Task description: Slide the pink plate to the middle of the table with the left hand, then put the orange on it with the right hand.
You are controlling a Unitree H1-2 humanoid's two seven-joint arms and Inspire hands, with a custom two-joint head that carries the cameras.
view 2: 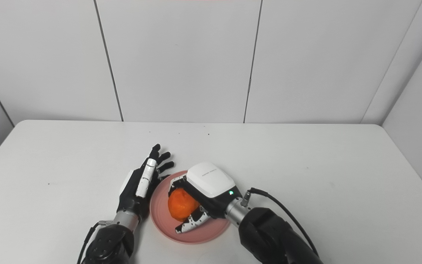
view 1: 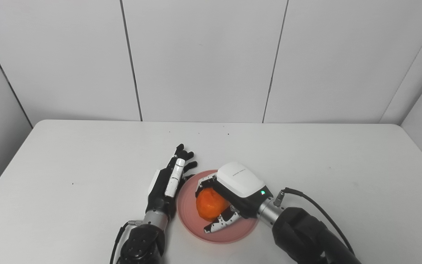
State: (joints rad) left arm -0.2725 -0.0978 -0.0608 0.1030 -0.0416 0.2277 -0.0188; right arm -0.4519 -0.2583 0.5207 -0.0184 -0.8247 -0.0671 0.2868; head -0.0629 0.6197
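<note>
pink plate [view 1: 196,227] sits near the front edge of the white table [view 1: 343,165], about mid-width, as i run the placing step. my right hand [view 1: 229,196] hangs over it, fingers curled round the orange [view 1: 209,203], which looks at or just above the plate's surface; i can't tell which. my left hand [view 1: 169,181] rests on its side beside the plate's left rim, fingers spread, holding nothing. next, i judge, calls for uncurling the fingers and lifting clear.
</note>
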